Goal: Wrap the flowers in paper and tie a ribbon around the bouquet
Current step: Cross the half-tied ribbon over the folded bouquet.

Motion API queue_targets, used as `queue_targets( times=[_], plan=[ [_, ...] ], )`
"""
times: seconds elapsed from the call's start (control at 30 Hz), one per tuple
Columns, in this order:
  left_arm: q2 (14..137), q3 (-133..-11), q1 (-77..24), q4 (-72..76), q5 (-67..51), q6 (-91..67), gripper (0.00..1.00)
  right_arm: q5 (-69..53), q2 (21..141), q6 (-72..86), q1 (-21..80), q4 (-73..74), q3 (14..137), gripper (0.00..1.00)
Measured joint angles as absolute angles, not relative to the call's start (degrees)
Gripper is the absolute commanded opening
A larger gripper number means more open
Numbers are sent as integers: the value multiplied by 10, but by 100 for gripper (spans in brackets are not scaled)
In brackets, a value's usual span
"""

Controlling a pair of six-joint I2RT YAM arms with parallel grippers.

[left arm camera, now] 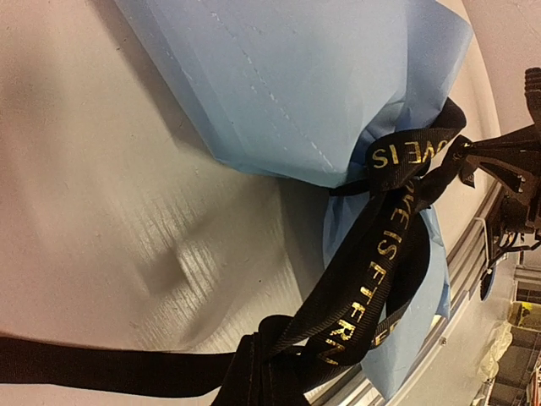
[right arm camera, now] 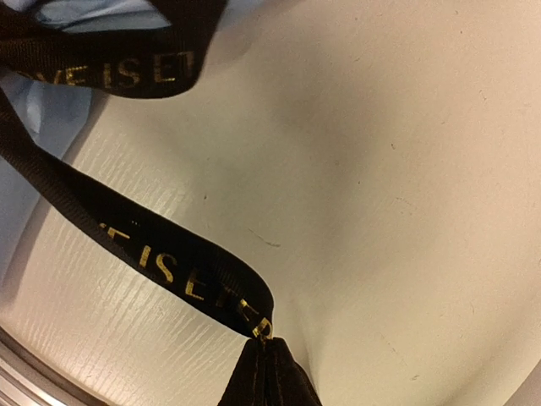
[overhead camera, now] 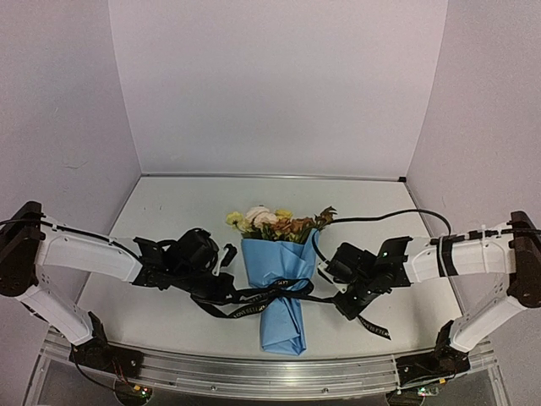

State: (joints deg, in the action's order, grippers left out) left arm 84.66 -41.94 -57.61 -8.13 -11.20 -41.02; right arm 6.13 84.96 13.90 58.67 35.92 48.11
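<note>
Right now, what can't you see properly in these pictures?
- Stems of the flowers: every view, wrapped inside the paper.
- Whole message on the ribbon: top view too small; wrist views, folds and edges cut it.
- Tips of the left tool: wrist view, lost in bunched black ribbon.

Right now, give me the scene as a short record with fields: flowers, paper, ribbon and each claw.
flowers: wrapped, blooms at the far end
paper: light blue cone lying on the table
ribbon: black, cinched round the cone's middle
left claw: shut on ribbon, left side
right claw: shut on ribbon, right side
</note>
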Motion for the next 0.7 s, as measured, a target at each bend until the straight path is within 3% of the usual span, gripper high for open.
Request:
queue_targets(
  times=[0.17,0.4,0.47,0.57,0.7],
  plan=[
    [837,-413,-576,-90,-112,-410,0,33,849,147,590,331,478,0],
    [835,-412,-575,-94,-105,-408,17,24,850,147,611,287,477,0],
    [830,-412,-575,-99,-103,-405,21,23,850,149,611,281,477,7],
    [820,-412,-575,-111,-100,-394,30,23,850,151,611,268,471,28],
    [804,-419,-575,-132,-92,-370,33,22,834,145,611,246,440,40]
  ],
)
